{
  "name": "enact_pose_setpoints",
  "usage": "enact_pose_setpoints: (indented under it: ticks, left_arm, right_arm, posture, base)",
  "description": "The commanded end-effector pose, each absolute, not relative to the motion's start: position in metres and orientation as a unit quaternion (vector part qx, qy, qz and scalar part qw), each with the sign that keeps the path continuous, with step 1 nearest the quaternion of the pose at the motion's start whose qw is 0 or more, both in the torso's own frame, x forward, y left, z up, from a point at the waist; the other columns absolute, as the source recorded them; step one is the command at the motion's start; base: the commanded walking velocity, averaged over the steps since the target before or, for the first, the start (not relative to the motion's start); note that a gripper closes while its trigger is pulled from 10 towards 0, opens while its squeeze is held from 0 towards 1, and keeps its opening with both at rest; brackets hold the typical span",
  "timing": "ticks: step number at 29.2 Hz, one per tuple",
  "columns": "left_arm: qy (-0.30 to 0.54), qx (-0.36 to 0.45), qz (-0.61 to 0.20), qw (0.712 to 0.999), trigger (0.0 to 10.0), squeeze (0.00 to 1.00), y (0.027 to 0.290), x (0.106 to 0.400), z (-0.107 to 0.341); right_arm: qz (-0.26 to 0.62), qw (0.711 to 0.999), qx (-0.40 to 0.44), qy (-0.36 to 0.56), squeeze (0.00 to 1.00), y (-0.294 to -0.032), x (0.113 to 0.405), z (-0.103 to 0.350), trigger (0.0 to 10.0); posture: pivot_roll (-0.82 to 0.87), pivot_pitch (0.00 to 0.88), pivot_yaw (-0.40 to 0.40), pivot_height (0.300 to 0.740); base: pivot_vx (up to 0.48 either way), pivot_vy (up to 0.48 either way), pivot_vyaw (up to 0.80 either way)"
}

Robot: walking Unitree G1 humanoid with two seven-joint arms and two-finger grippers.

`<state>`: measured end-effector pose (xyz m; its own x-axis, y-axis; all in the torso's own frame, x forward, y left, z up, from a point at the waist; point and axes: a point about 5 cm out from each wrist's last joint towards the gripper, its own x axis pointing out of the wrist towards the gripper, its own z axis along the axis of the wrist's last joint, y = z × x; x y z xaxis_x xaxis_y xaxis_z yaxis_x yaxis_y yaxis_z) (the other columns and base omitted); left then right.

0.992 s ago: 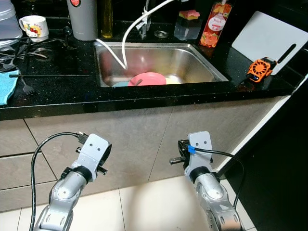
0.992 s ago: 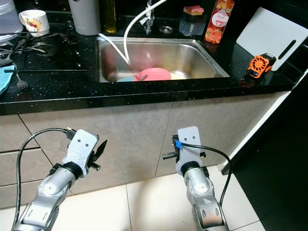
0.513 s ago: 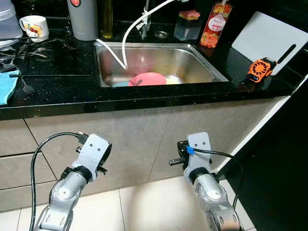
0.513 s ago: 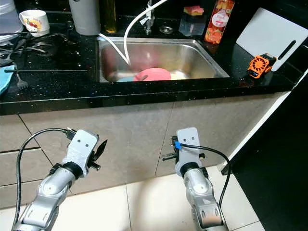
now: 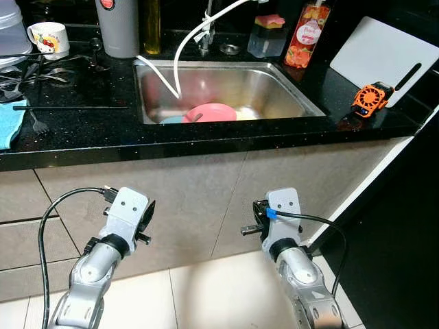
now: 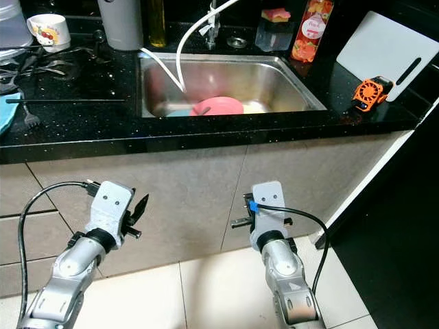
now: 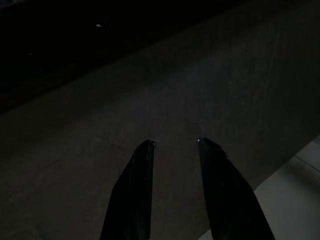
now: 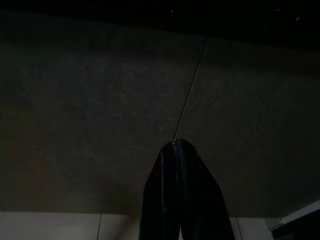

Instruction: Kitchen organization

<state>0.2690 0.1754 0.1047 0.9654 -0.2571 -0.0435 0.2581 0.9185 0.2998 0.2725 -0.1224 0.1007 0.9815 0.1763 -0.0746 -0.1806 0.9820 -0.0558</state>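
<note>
A steel sink (image 5: pixel 278 88) is set in the black counter (image 5: pixel 82 133), with a pink plate (image 5: pixel 210 112) and a white hose (image 5: pixel 180 48) in it. Both arms hang low before the grey cabinet fronts, below the counter edge. My left gripper (image 7: pixel 175 144) points at the cabinet with its two fingers apart and nothing between them; it also appears in the right eye view (image 6: pixel 139 207). My right gripper (image 8: pixel 175 143) faces the seam between two cabinet doors, its fingers pressed together and empty.
On the counter's left lie a fork (image 5: pixel 36 122), a blue cloth (image 5: pixel 7 123) and a mug (image 5: pixel 48 35). A grey canister (image 5: pixel 120 27), a red bottle (image 5: pixel 306 34), a white cutting board (image 5: pixel 381 58) and an orange gadget (image 5: pixel 370 98) stand around the sink. The tile floor is pale.
My left arm has shifted a little to the left and turned its wrist. The right arm and the things on the counter have stayed put.
</note>
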Motion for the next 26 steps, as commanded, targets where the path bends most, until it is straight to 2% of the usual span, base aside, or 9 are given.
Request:
enact_pose_setpoints:
  ticks: [1, 6, 12, 13, 24, 25, 26]
  left_arm:
    - [0.006, 0.154, -0.145, 0.977, 10.0, 0.00, 0.1711, 0.2686, 0.1023]
    - [-0.002, 0.147, -0.151, 0.978, 9.3, 0.00, 0.1699, 0.2681, 0.1041]
    - [-0.002, 0.151, -0.154, 0.976, 9.4, 0.00, 0.1698, 0.2687, 0.1041]
    - [0.003, 0.155, -0.151, 0.976, 10.0, 0.00, 0.1706, 0.2691, 0.1033]
    - [0.003, 0.152, -0.159, 0.975, 10.0, 0.00, 0.1696, 0.2696, 0.1029]
    - [0.000, 0.154, -0.162, 0.975, 9.1, 0.00, 0.1689, 0.2693, 0.1035]
    - [-0.002, 0.155, -0.164, 0.974, 8.8, 0.00, 0.1682, 0.2690, 0.1037]
  right_arm:
    - [0.082, 0.995, -0.032, 0.044, 0.00, -0.1262, 0.2722, 0.0969, 10.0]
    - [0.082, 0.995, -0.032, 0.043, 0.00, -0.1264, 0.2729, 0.0974, 10.0]
    - [0.081, 0.995, -0.032, 0.043, 0.00, -0.1265, 0.2733, 0.0975, 10.0]
    - [0.081, 0.995, -0.031, 0.042, 0.00, -0.1264, 0.2733, 0.0976, 10.0]
    - [0.080, 0.995, -0.031, 0.042, 0.00, -0.1264, 0.2739, 0.0981, 10.0]
    - [0.081, 0.995, -0.031, 0.042, 0.00, -0.1266, 0.2740, 0.0981, 10.0]
    - [0.081, 0.995, -0.031, 0.042, 0.00, -0.1267, 0.2740, 0.0982, 10.0]
  posture:
    - [0.16, 0.037, -0.097, 0.740]
    - [0.16, 0.039, -0.099, 0.740]
    - [0.16, 0.039, -0.099, 0.740]
    - [0.16, 0.040, -0.098, 0.740]
    - [0.16, 0.041, -0.098, 0.740]
    - [0.16, 0.042, -0.099, 0.740]
    - [0.16, 0.042, -0.100, 0.740]
  base:
    - [0.000, 0.000, 0.00]
    - [0.000, 0.000, 0.00]
    - [0.000, 0.000, 0.00]
    - [0.000, 0.000, 0.00]
    - [0.000, 0.000, 0.00]
    - [0.000, 0.000, 0.00]
    - [0.000, 0.000, 0.00]
